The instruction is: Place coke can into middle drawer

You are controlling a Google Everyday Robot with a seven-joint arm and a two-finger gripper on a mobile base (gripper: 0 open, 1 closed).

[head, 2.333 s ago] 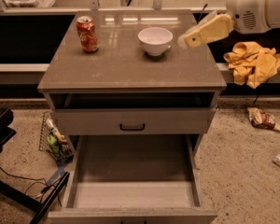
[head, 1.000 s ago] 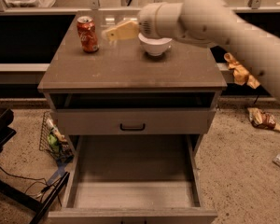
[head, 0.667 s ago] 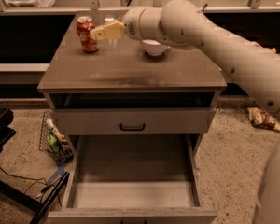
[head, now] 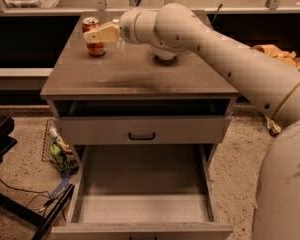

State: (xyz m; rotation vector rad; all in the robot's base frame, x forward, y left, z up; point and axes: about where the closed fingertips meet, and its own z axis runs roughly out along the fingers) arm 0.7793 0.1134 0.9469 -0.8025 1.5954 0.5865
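Spotted coke can (head: 96, 49) upright at 10 o'clock on surface (head: 140, 79), far-left corner. Found claw (head: 89, 36) crossing can's midsection, reaching in from 3 o'clock; contact unclear. Cannot tell claw's spread. Logged middle drawer (head: 142, 184) pulled open at 6 o'clock.

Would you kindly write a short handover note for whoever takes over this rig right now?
Gripper: directly in front of the can, at the back left of the cabinet top.
Can: upright on the cabinet top, not lifted.
Middle drawer: pulled open, nothing in it.
Done: drawer open, gripper at the can.
Left: grasp, lift, lower into the drawer, release.
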